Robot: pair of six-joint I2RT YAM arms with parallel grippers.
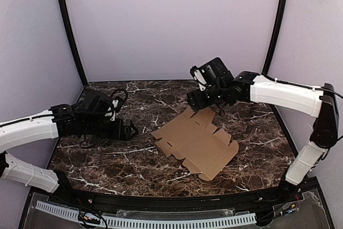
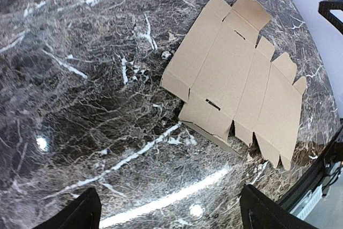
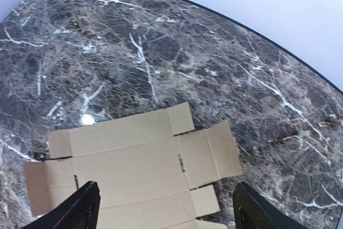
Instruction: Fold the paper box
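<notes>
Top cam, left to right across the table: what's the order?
Left arm's black pincer → flat brown cardboard box blank → right arm's white forearm. Right pincer is left out because it overlaps the box's span sideways in this view.

Nothing readable in any of the views, honestly. The paper box (image 1: pixel 195 142) is just plain brown card on the side facing up, and the counter (image 1: pixel 107 159) only shows its dark veined marble pattern.
</notes>
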